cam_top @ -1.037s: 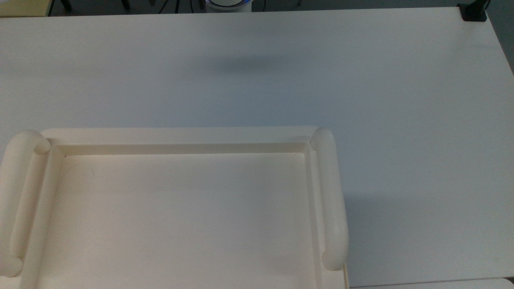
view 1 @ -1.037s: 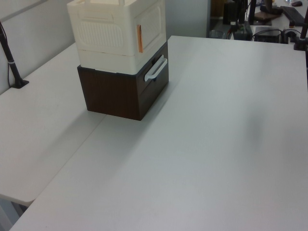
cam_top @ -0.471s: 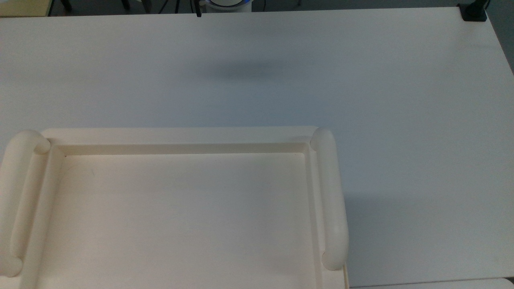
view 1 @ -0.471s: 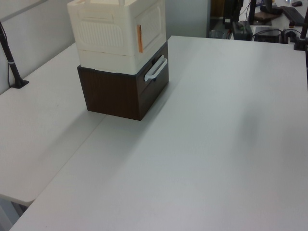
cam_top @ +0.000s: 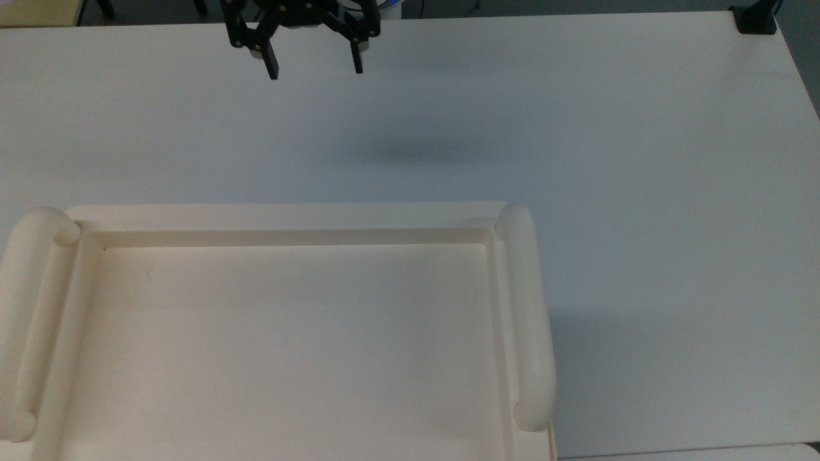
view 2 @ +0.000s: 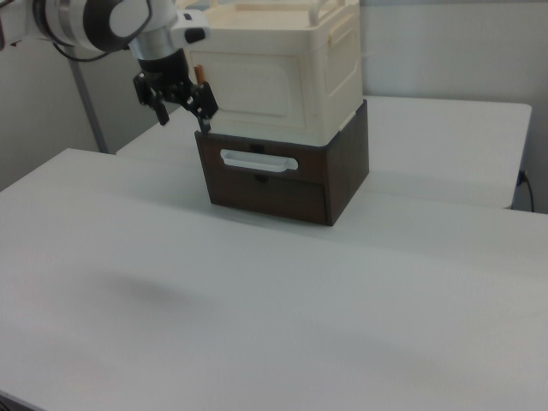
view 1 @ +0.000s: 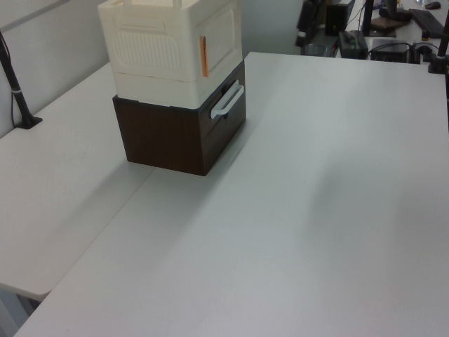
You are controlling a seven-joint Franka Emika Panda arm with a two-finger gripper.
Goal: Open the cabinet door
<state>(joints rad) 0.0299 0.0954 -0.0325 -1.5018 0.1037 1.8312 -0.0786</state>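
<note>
The tool [cam_top: 314, 69], fingers apart, hangs above the desk [cam_top: 576, 128]; the cabinet door [view 2: 248, 84] looks light, stiff plastic, best caught at its orange tab [view 1: 204, 56].

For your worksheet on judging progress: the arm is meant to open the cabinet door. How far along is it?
Done: nothing on the door itself. The cabinet door sits flush in the cream cabinet, which stands on a dark brown drawer unit.
In hand: the gripper, fingers open and empty, hangs above the white table, short of the door.
Left: reach the door's orange tab, grasp it and swing the door open.
</note>
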